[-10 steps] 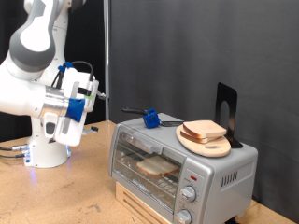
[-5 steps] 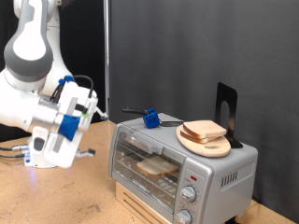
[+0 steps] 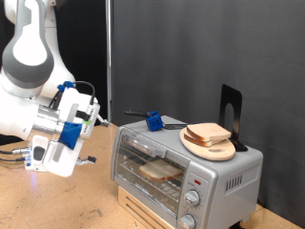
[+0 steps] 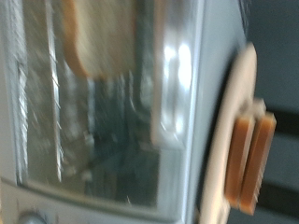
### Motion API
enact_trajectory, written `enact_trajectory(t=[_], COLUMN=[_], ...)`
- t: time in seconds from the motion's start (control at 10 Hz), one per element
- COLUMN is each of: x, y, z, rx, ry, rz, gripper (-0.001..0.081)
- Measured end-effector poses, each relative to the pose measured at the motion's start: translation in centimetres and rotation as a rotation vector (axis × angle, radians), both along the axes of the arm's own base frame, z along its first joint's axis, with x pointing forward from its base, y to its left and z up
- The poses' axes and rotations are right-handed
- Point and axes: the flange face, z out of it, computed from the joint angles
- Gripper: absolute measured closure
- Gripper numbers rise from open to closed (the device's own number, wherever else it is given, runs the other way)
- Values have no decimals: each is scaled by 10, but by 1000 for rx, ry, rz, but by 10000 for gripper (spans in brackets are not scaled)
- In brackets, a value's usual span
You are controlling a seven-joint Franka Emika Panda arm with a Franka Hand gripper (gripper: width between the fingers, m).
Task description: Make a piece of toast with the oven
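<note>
Silver toaster oven point(image 3: 181, 168) stands well off from the gripper point(image 3: 84, 157), its glass door looking closed; the pincer is spread. Inside, on the wire rack point(image 3: 155, 160), the piece of toast point(image 3: 160, 170) lies flat, broad faces up and down, its longer side running roughly along the door. Judging by this, the hand should stay squared to the door. More bread slices point(image 3: 209, 135) rest on the round wooden board point(image 3: 207, 148) atop the oven.
</note>
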Motion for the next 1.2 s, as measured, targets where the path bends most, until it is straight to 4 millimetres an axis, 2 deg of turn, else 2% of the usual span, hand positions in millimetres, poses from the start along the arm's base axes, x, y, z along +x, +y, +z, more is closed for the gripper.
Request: enact_trajectory(t=[0.2, 0.4, 0.7, 1.2], x=[22, 44, 39, 93], y=[-14, -25, -20, -13], z=[-6, -19, -20, -41], rx=[-4, 15, 9, 38], ry=[39, 11, 73, 94], rz=[75, -9, 69, 10], gripper=[-2, -2, -2, -2])
